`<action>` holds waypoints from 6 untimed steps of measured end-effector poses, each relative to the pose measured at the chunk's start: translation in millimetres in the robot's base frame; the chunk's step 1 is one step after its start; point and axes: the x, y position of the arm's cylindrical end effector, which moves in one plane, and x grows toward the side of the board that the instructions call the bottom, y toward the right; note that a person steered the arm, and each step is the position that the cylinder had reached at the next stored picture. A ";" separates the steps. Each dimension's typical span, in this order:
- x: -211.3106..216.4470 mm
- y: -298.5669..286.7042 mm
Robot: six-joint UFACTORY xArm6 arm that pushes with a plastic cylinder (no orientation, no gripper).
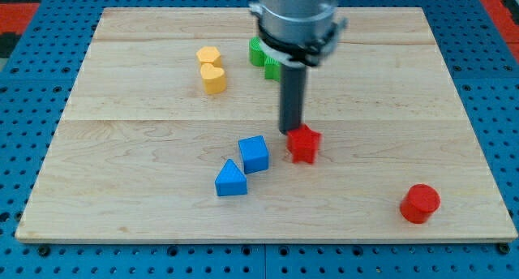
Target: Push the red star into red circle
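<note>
You see a wooden board (122, 149) lying on a blue pegboard bench (16, 109).

Left half, far side: two yellow blocks. The yellow hexagon-like block (208, 56) sits just behind the yellow heart-shaped block (214, 79); they touch or nearly touch.

Left of centre, near side: the blue triangle block (231, 180) sits just left of and nearer than the blue cube (254, 154). The two look to be in contact at a corner; you cannot tell for sure.

Centre, far side: two green blocks (261, 53), partly hidden behind the arm's grey housing (296, 19). Their shapes cannot be made out.

Centre: the dark rod comes straight down from the housing. My tip (291, 131) sits at the far-left edge of the red star (303, 143), touching it or just beside it. There are no jaws on this rig, only the rod, so nothing is gripped.

The red star lies just right of the blue cube, with a small gap between them.

Right, near side: the red circle (419, 203) sits close to the board's near-right corner, well apart from the red star.
</note>
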 end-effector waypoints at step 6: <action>62.3 95.3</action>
